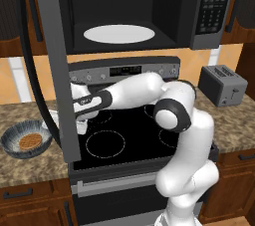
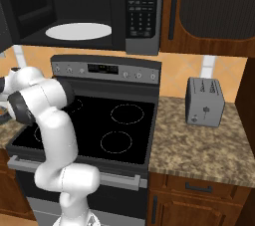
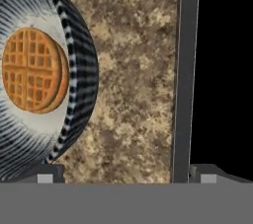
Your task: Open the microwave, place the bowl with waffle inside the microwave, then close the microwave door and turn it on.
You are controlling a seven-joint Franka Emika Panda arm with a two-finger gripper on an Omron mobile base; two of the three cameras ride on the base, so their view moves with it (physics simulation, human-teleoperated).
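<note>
Looking down from the hand view, the bowl (image 3: pixel 74 85) fills the 9 o'clock side, cut by the frame edge, and the waffle (image 3: pixel 33 70) lies flat inside it. The gripper (image 3: pixel 126 177) has its jaws wide apart and holds nothing; one fingertip stands at the bowl's rim, the other over the dark stove (image 3: pixel 222 70) beyond a grey edge strip. Speckled counter (image 3: pixel 133 70) lies between.

From the left base view, the same bowl (image 1: pixel 26 139) sits on the counter at 8 o'clock, just beside the stove (image 1: pixel 124 135). The microwave door (image 1: pixel 52 60) hangs open and covers the hand, so the arm (image 1: pixel 144 93) disappears behind it. The microwave (image 1: pixel 129 6) above shows its white plate (image 1: pixel 118 34).

From the right base view, a toaster (image 2: pixel 204 101) stands on the counter at 3 o'clock, well apart from the arm (image 2: pixel 42 103).
</note>
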